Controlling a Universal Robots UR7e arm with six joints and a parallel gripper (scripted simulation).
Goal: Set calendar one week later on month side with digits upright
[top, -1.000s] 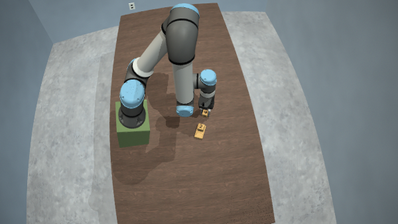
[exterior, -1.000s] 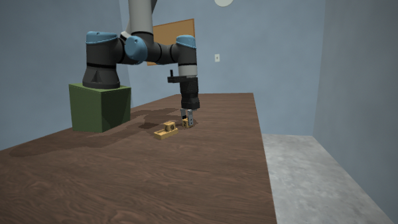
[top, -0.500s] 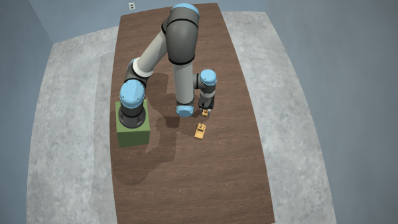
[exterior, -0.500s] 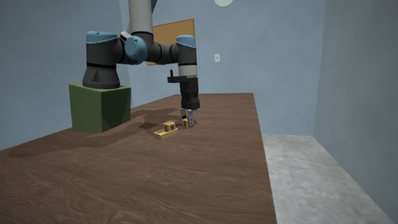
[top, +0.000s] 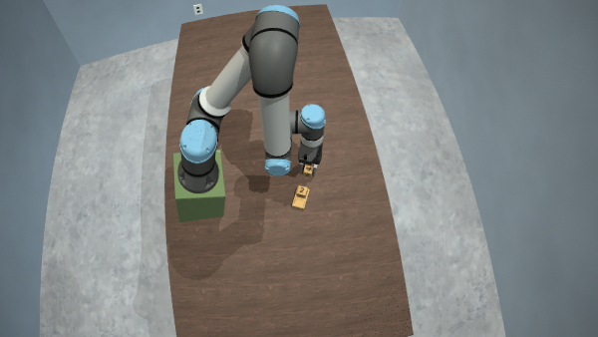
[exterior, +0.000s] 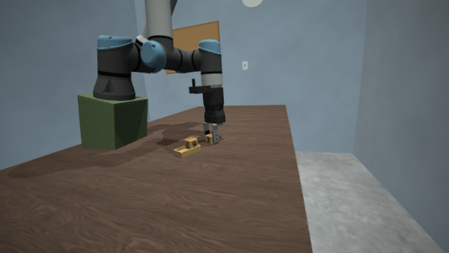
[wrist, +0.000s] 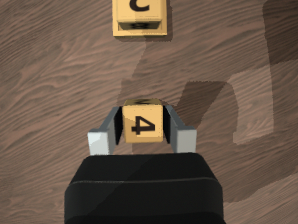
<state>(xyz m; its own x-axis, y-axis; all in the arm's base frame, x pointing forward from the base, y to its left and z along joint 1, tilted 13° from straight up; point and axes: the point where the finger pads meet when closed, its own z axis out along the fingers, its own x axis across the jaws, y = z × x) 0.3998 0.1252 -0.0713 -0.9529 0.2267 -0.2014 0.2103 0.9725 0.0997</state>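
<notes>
1. Top view. We find the gripper (top: pixel 309 172) (exterior: pixel 210 137) (wrist: pixel 142 117) low over the table (top: pixel 324 259) (exterior: pixel 194 194) (wrist: pixel 45 65), with the loose cube (top: pixel 308 170) (exterior: pixel 209 139) (wrist: pixel 143 123) between its fingers. The tray (top: pixel 299 203) (exterior: pixel 183 152) (wrist: pixel 140 34) lies near the loose cube, apart from it, with the second cube (top: pixel 302 190) (exterior: pixel 191 142) (wrist: pixel 139 7) at its nearer end. We read a 2 on top of the second cube; the 4 on the loose cube is small and partly obscured.

2. Exterior view. The loose cube sits low between the fingers, outside the tray. The nearer finger covers part of it; a 2 shows on a side face. The second cube stands in the tray, a 9 on one side face; its other visible side is hard to read.

3. Wrist view. The fingers stand apart on opposite sides of the loose cube, very close to its faces but not clamped on it. We cannot make out whether either pad touches. Its top 4 lies sideways in this view. The picture edge cuts off the second cube, its 2 and most of the tray; the loose cube's far side is foreshortened, its mark unreadable.
</notes>
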